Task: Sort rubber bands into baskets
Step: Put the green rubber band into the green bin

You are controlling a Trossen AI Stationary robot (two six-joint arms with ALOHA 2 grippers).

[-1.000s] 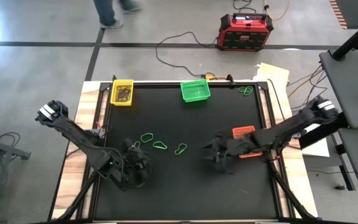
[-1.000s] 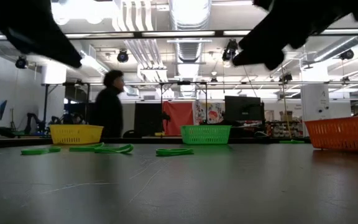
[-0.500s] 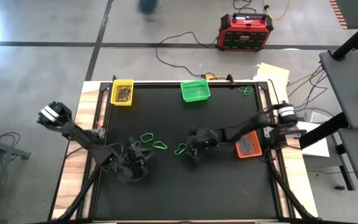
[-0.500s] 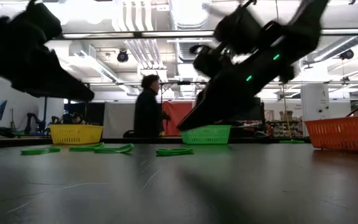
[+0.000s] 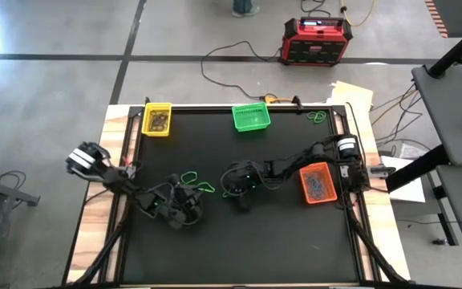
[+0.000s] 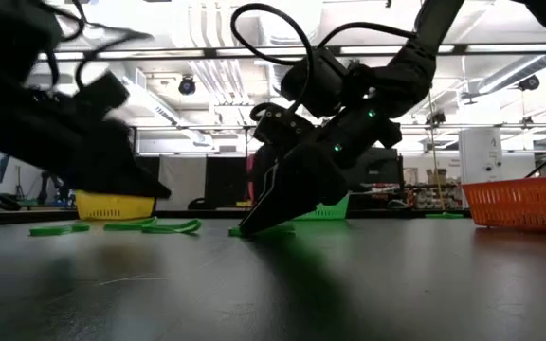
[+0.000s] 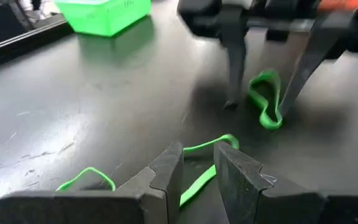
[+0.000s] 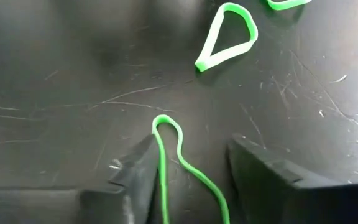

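Note:
Four green rubber bands lie flat on the black mat: one of them (image 8: pixel 166 155) under my right gripper. My right gripper (image 5: pixel 234 194) is open and low, with a finger on either side of that band (image 7: pixel 266 102); I cannot tell whether it touches it. My left gripper (image 5: pixel 189 201) is narrowly open just near of another band (image 7: pixel 210 149), which shows through the gap between its fingers. The yellow basket (image 5: pixel 158 120) and the green basket (image 5: pixel 251 117) stand at the far edge. The orange basket (image 5: pixel 318 182) stands at the right.
The orange basket and the yellow basket hold small dark bands. More green bands (image 5: pixel 317 116) lie at the far right corner. A red and black box (image 5: pixel 314 40) and cables lie on the floor beyond the table. The two grippers stand close together mid-table.
My right gripper has swung from beside the orange basket toward the table's left and come down over the rightmost green band. My left gripper has moved a little toward the right and far side, nearer the bands. A person has walked past behind the table.

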